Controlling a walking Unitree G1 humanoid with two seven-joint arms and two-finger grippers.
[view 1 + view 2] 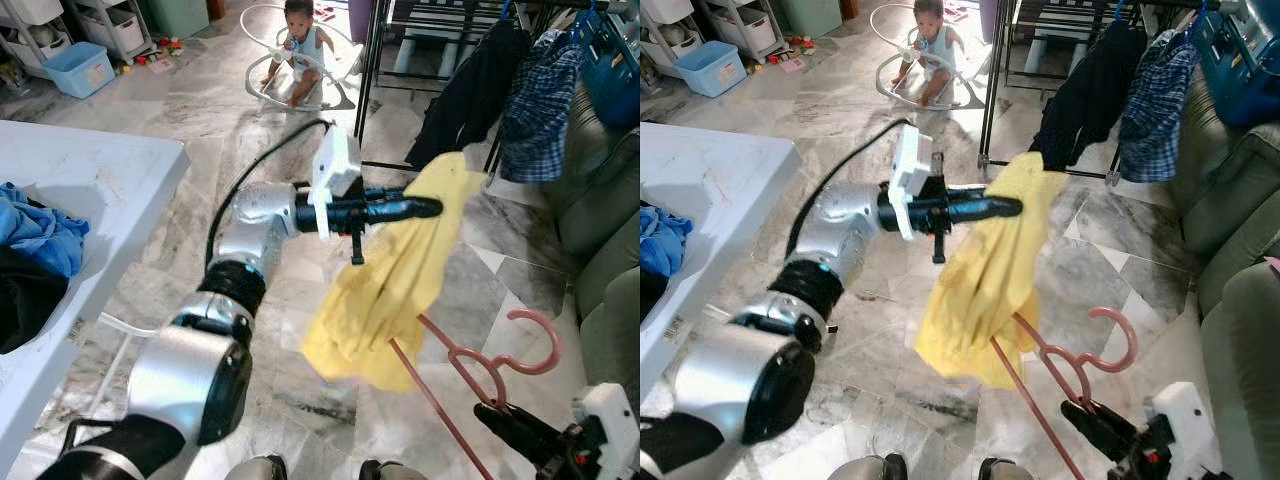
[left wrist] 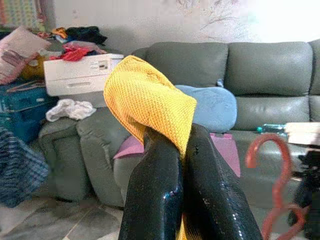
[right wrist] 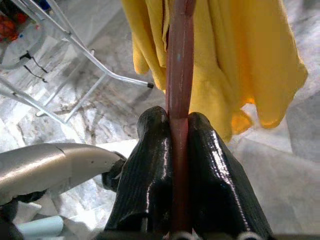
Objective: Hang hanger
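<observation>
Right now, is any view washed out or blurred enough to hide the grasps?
Left wrist view: glare bleaches the wall at upper right, yet the left tool pinching the yellow cloth reads clearly. Right wrist view: evenly lit; right tool clamps the pink hanger.

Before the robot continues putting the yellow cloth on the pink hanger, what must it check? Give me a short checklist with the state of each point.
1. Left gripper shut on the yellow knitted cloth: ok.
2. Right gripper shut on the pink plastic hanger: ok.
3. Hanger inside the cloth: cannot tell.
4. Hanger hook free of cloth: ok.
5. Metal clothes rack within reach: cannot tell.
6. Child sitting far from both arms: ok.
</observation>
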